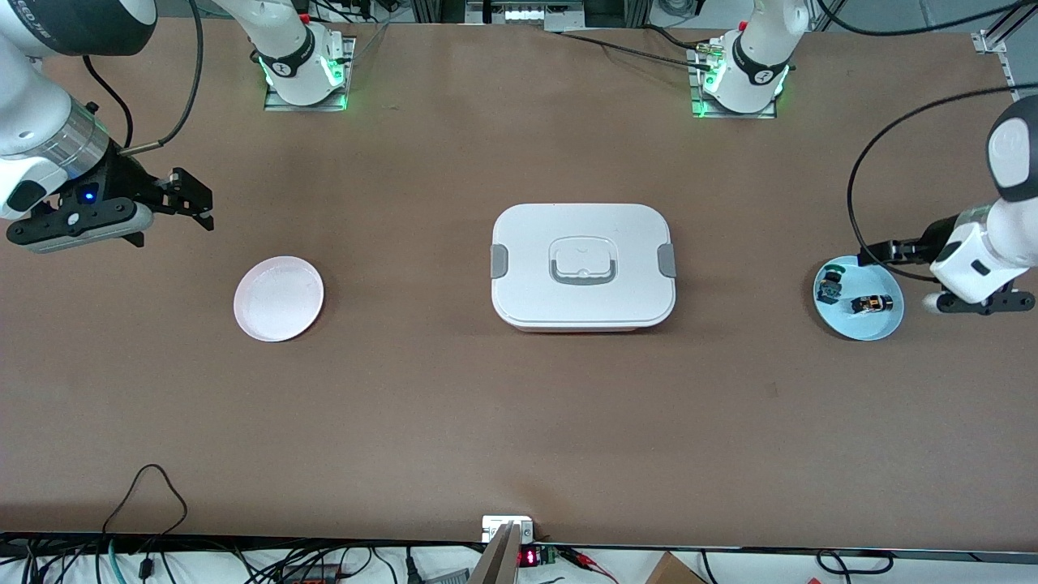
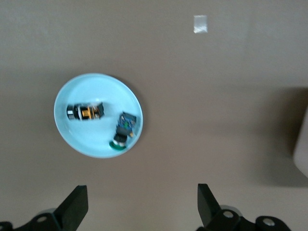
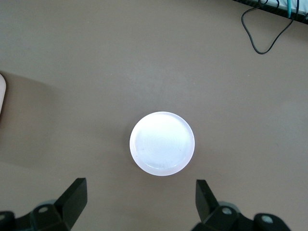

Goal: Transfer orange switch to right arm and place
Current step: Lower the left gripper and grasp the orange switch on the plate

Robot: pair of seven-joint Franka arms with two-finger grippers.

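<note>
The orange switch [image 1: 872, 304] lies on its side in a light blue plate [image 1: 872, 326] at the left arm's end of the table, beside a green-capped switch [image 1: 829, 284]. In the left wrist view the orange switch [image 2: 85, 112] and the green one [image 2: 122, 132] lie apart in the plate [image 2: 91, 142]. My left gripper [image 1: 928, 277] hovers over the table just beside that plate, open and holding nothing [image 2: 139, 207]. My right gripper [image 1: 190, 204] hangs open and empty [image 3: 139, 204] at the right arm's end, near an empty pink plate [image 1: 278, 298] [image 3: 162, 143].
A closed white lunch box [image 1: 582, 266] with grey clips sits in the middle of the table, between the two plates. A small pale patch [image 2: 200, 24] marks the table surface. Cables [image 1: 146, 503] run along the table edge nearest the front camera.
</note>
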